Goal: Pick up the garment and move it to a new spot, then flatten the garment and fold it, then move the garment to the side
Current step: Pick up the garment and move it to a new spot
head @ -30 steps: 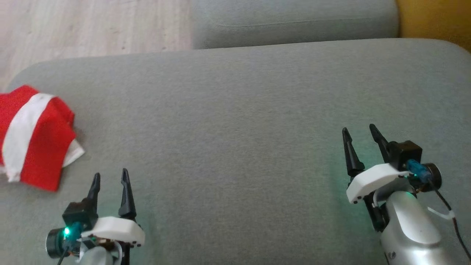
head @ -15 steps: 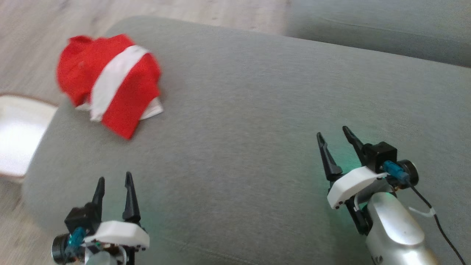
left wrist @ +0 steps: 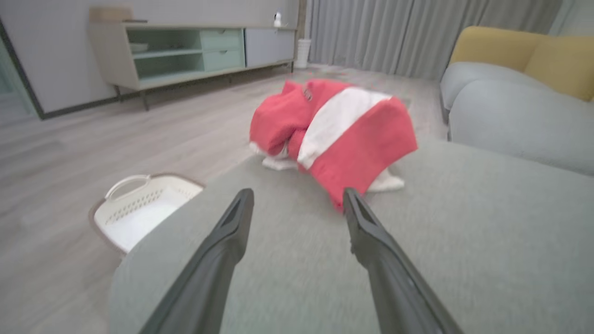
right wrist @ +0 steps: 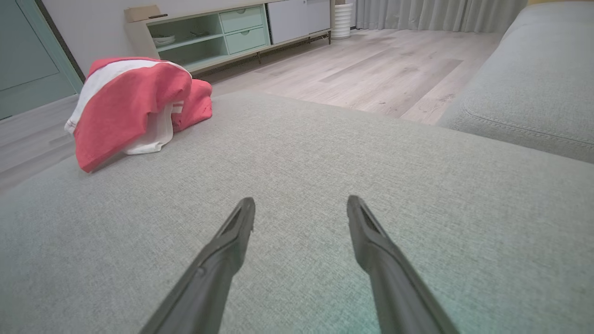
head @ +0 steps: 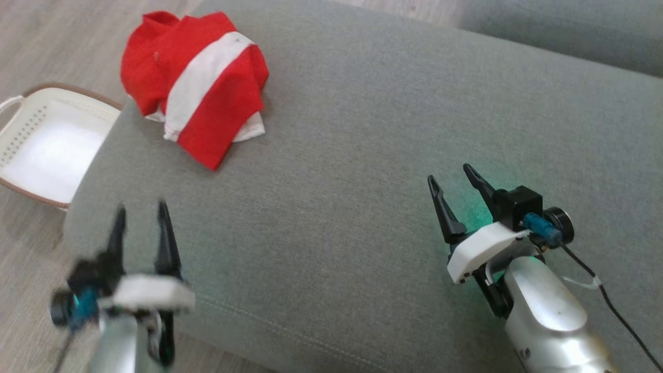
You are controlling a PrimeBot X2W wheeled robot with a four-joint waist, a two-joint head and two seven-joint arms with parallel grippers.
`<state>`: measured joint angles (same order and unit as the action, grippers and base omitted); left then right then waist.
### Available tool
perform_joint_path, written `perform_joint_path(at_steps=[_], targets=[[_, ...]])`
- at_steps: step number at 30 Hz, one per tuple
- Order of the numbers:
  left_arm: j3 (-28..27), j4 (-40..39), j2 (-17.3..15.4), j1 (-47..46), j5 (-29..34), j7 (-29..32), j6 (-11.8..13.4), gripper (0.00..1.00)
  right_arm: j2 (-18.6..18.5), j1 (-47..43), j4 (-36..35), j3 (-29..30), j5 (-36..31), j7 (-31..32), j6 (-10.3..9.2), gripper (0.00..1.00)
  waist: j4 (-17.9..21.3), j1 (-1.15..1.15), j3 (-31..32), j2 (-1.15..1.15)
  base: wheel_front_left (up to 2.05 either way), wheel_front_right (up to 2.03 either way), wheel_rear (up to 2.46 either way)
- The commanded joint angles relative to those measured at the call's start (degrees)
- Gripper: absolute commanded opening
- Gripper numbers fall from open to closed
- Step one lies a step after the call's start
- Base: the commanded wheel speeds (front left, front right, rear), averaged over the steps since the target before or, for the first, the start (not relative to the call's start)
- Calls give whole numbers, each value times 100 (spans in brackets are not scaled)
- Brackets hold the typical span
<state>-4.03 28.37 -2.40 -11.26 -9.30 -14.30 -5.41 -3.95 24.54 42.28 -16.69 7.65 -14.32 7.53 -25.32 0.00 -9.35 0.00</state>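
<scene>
The garment (head: 194,85) is bright red with one broad white band across it, and the sofa cushion (head: 362,155) is plain grey. The basket (head: 46,145) is white with a brown rim, the floor (head: 31,41) pale wood grain. My left gripper (head: 141,207) and right gripper (head: 448,173) have black fingers (head: 443,207) on white mounts (head: 481,246).

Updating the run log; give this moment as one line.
red-and-white garment: bunched, sofa cushion | left hand: open, empty | right hand: open, empty

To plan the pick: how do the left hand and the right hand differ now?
The left hand is at the edge of the cushion, nearer the garment; the right hand is over the cushion, farther away. The left hand looks blurred, the right hand sharp. Both are open and empty.
</scene>
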Motion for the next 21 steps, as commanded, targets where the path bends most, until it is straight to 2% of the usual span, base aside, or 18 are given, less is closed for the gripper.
perform_joint_path(at_steps=[1,5,6,8,15,21], targets=[[-250,-281,-125,-469,65,-70,-29,100,37,211,-172,-153,36,-68,-4,100,122,0,-152,0,0,0,0],[-317,-232,-490,-1217,149,-70,-139,100,-56,387,-278,-300,45,-68,-4,100,347,0,-488,0,0,0,0],[-240,-36,-734,-1660,170,-70,-174,100,-107,494,-348,-373,50,-68,-4,100,474,0,-668,0,0,0,0],[-137,221,-938,-2098,86,-70,-195,100,-151,596,-432,-427,55,-68,-4,100,603,0,-853,0,0,0,0],[605,1111,-1647,-3365,-375,-70,-206,100,-264,848,-698,-479,63,-68,-4,100,1003,0,-1459,0,0,0,0],[1390,2116,-1998,-3988,-573,-48,-207,100,-314,954,-829,-494,62,-68,-4,100,1284,0,-1777,0,0,0,0]])
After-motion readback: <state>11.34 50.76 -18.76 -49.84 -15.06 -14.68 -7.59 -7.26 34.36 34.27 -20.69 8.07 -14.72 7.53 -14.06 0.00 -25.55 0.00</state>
